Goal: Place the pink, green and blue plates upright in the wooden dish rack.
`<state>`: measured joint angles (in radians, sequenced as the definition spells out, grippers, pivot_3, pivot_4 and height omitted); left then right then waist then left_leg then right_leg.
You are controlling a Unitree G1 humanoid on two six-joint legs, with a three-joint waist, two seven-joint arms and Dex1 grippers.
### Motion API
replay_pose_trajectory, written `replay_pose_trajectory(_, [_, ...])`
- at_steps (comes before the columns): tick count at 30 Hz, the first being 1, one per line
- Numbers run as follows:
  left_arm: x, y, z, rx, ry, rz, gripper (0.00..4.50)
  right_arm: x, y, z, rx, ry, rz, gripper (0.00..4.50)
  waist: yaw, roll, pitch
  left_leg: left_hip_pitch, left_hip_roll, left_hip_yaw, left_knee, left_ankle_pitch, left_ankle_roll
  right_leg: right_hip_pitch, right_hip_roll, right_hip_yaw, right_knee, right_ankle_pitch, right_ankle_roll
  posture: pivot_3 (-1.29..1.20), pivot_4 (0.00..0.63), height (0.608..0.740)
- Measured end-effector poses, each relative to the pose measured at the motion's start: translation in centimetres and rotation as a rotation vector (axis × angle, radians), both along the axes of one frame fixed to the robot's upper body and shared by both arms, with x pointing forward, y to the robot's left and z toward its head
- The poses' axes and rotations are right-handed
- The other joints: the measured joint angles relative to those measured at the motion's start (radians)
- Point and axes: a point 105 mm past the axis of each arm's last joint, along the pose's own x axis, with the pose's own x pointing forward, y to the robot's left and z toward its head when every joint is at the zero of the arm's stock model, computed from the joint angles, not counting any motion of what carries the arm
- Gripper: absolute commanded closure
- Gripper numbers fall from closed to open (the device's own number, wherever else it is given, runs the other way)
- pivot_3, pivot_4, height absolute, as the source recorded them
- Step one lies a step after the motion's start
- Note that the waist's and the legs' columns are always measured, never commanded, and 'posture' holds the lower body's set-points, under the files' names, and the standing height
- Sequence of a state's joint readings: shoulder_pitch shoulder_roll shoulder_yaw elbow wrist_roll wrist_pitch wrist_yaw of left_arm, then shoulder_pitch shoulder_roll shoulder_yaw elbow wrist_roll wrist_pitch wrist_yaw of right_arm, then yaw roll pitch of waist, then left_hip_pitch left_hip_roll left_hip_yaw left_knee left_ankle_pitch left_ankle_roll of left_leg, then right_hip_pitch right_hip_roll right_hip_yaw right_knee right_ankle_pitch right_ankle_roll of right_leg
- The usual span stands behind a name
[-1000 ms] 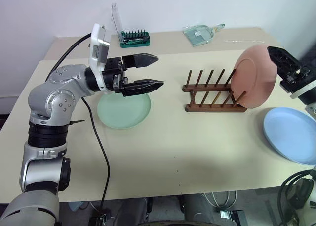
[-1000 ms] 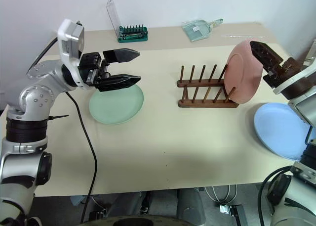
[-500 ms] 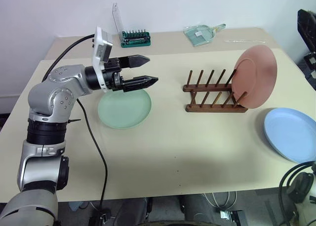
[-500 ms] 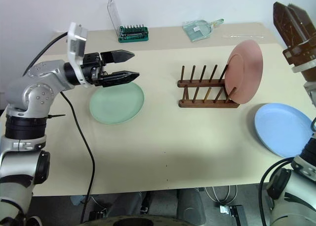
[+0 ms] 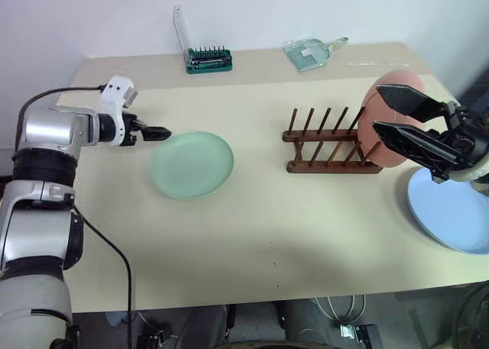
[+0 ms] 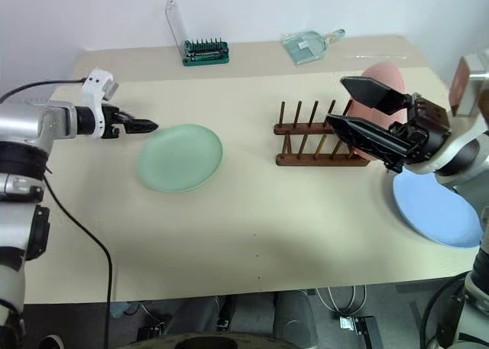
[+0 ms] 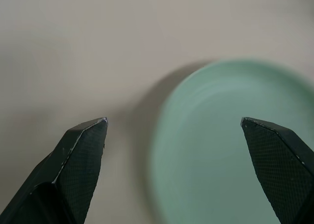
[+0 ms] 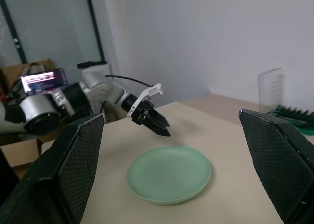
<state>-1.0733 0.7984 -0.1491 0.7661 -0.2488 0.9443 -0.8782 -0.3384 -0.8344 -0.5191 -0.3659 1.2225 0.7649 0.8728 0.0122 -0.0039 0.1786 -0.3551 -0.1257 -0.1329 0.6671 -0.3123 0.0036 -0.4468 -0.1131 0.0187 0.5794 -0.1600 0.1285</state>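
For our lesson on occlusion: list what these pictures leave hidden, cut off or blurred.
- Pink plate: in both eye views the right hand covers much of it, so its seat in the wooden dish rack is unclear.
- Blue plate: cut by the left eye view's right edge.
- Green plate: blurred and cut off in the left wrist view.

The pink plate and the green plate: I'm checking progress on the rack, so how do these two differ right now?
The salmon pink round plate stands upright at the right end of the dark wooden peg rack; the pale mint green round plate lies flat on the beige table, left of the rack. The right gripper partly hides the pink plate, while the left gripper is beside the green plate's edge. Both are plain, round and shallow-rimmed.
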Motion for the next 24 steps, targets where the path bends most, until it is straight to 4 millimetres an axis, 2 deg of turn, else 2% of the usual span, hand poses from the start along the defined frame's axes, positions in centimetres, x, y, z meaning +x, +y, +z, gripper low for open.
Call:
replay_pose_trajectory(4, [-0.7,1.2,-1.3,-0.024,0.141,0.076,0.0,0.4,0.0,-0.3,0.011,0.014,0.006,0.01,0.002,-0.001,0.0,0.0,0.0,-0.001,0.0,0.0,-0.001,0.0,0.0,0.0,0.0,0.0,0.0,0.0,0.15,0.74])
replay_pose_trajectory(9, [-0.5,-0.4,-0.9,-0.049,0.22,0.026,0.0,0.8,0.5,-0.5,0.017,0.018,0.019,0.01,0.0,-0.002,0.0,0.0,0.0,0.0,0.0,0.0,-0.001,0.0,0.0,0.0,0.0,0.0,0.0,0.0,0.15,0.74])
replay_pose_trajectory(13, [-0.6,-0.7,-1.0,-0.068,0.262,0.025,0.0,0.9,0.7,-0.6,0.018,0.024,0.019,0.01,-0.006,-0.002,0.0,0.0,0.0,0.0,0.0,0.001,-0.002,0.0,0.0,0.0,0.0,0.0,0.0,0.0,0.15,0.74])
replay_pose_trajectory(20, [-0.9,-1.5,-2.9,-0.022,0.34,-0.025,0.0,0.9,0.2,-0.8,0.031,0.04,-0.019,0.01,-0.002,-0.002,0.0,-0.001,0.0,0.0,0.001,0.001,-0.002,0.0,0.0,0.0,0.0,0.0,0.001,0.0,0.15,0.74])
replay_pose_trajectory(22, [-1.1,-2.1,-3.2,-0.027,0.361,-0.053,0.56,0.8,0.2,-0.9,0.036,0.047,-0.024,0.0,-0.001,-0.002,0.0,-0.001,0.0,0.0,0.001,0.001,-0.001,0.0,0.0,0.0,0.0,0.0,0.001,0.0,0.15,0.74])
replay_pose_trajectory(24, [-0.9,-2.4,-3.6,0.002,0.36,-0.062,1.39,0.8,0.2,-1.0,0.034,0.048,-0.035,0.0,0.0,-0.002,0.0,-0.001,0.0,0.0,0.001,0.0,0.0,0.0,-0.001,0.0,0.0,0.0,0.001,0.0,0.15,0.74])
